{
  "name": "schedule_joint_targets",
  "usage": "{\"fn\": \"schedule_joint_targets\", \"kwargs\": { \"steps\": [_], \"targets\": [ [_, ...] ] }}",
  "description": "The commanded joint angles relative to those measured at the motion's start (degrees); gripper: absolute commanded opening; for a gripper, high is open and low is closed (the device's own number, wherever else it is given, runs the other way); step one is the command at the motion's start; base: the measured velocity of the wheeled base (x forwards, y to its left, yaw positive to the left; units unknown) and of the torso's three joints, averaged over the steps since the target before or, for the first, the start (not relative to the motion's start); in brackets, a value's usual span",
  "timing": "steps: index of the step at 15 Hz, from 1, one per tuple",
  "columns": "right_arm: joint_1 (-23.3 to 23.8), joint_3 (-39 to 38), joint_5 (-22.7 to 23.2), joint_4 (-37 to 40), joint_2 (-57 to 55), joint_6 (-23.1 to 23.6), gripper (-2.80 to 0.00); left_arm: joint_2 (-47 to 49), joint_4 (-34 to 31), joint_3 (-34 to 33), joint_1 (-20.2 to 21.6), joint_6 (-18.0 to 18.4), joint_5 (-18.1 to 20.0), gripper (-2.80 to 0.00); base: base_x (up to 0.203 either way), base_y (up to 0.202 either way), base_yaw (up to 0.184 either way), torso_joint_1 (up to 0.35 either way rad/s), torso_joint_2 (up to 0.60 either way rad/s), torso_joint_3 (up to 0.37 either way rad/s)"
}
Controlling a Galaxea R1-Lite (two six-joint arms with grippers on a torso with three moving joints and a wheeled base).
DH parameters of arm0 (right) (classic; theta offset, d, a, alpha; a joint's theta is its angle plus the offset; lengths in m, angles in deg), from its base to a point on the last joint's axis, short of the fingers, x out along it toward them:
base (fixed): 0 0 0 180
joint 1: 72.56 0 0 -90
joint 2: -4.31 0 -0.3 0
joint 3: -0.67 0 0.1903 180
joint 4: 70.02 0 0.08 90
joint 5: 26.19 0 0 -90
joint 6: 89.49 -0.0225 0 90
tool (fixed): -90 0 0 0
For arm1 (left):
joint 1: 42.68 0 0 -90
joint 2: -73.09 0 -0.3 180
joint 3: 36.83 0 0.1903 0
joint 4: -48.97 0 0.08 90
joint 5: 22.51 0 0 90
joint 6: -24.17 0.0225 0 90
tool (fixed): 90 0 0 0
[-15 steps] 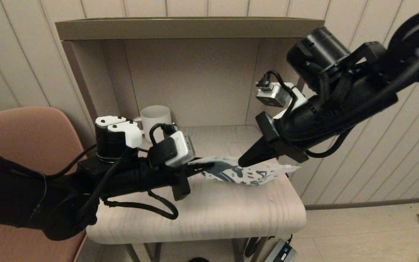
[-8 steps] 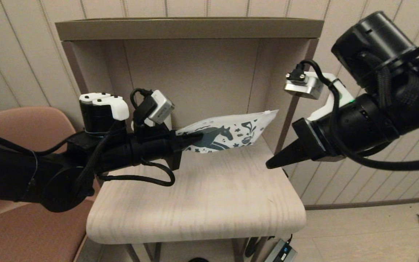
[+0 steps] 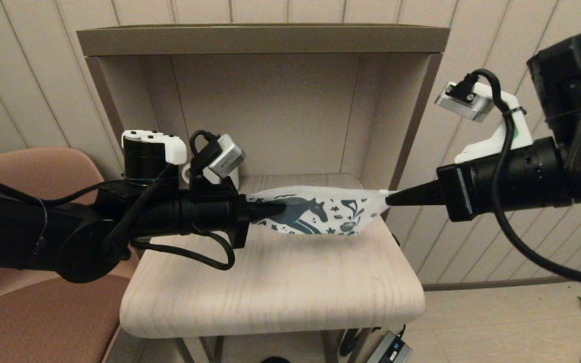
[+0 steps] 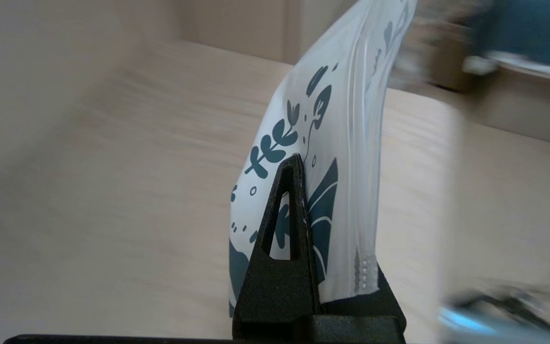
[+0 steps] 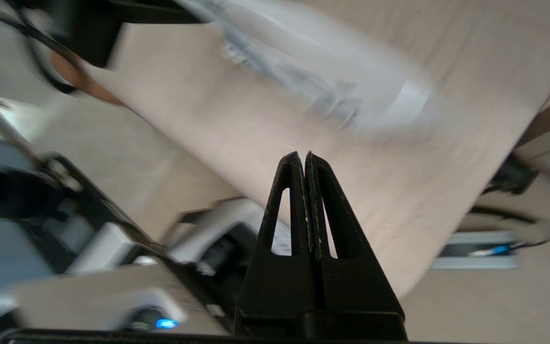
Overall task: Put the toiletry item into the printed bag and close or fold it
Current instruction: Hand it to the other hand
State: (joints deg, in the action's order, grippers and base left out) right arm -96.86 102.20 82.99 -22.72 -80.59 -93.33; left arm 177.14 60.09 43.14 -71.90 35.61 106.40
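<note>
The left gripper (image 3: 275, 205) is clamped on one end of the flat white horse-printed bag (image 3: 321, 218), holding it above the pale wooden table (image 3: 280, 287). The right gripper (image 3: 390, 198), fingers pressed together, has its tip at the bag's other corner.

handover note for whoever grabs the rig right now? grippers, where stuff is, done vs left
Left gripper: shut on the printed bag, holding it off the table by one end.
Right gripper: shut, empty in its wrist view, tip at the bag's far corner.
Toiletry item: not visible in any view; can't tell if it is inside the bag.
Mug: at the back, behind the left arm.
Done: bag picked up.
Left: confirm the item is in, then close or fold the bag.
</note>
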Motion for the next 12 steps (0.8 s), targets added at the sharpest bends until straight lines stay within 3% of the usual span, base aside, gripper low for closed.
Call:
{"fn": "schedule_joint_targets", "kwargs": {
  "steps": [1,4,5,7,9,11,12],
  "targets": [
    [2.87,-3.14,0.98,-0.67,2.64,2.39,-2.8,-0.34,-1.32,0.84,0.38,0.0,1.72,-2.8,0.0,0.0,0.0,0.0,0.0,0.0],
    [6.58,-4.22,9.21,-0.81,5.04,4.44,-2.8,-0.37,-1.53,1.45,0.93,-1.7,2.72,-2.8,0.0,0.0,0.0,0.0,0.0,0.0],
    [8.29,-4.06,13.04,-0.81,6.1,4.57,-2.8,-0.41,-1.57,2.16,1.65,-4.45,5.25,-2.8,0.0,0.0,0.0,0.0,0.0,0.0],
    [10.84,-4.32,15.63,-0.81,7.89,5.32,-2.8,-0.27,-1.61,3.69,3.69,-9.05,9.51,-2.8,0.0,0.0,0.0,0.0,0.0,0.0],
    [12.8,-4.6,16.53,-0.6,7.72,6.92,-2.8,-0.25,-1.61,4.3,4.93,-11.12,12.63,-2.8,0.0,0.0,0.0,0.0,0.0,0.0],
    [14.61,-6.29,20.56,-0.84,7.47,8.92,-2.8,-0.41,-1.53,4.64,5.13,-12.27,13.46,-2.8,0.0,0.0,0.0,0.0,0.0,0.0],
    [16.01,-7.0,23.93,-0.88,7.31,11.43,0.0,-0.26,-1.53,4.59,5.13,-12.4,13.54,-2.8,0.0,0.0,0.0,0.0,0.0,0.0]
  ]
}}
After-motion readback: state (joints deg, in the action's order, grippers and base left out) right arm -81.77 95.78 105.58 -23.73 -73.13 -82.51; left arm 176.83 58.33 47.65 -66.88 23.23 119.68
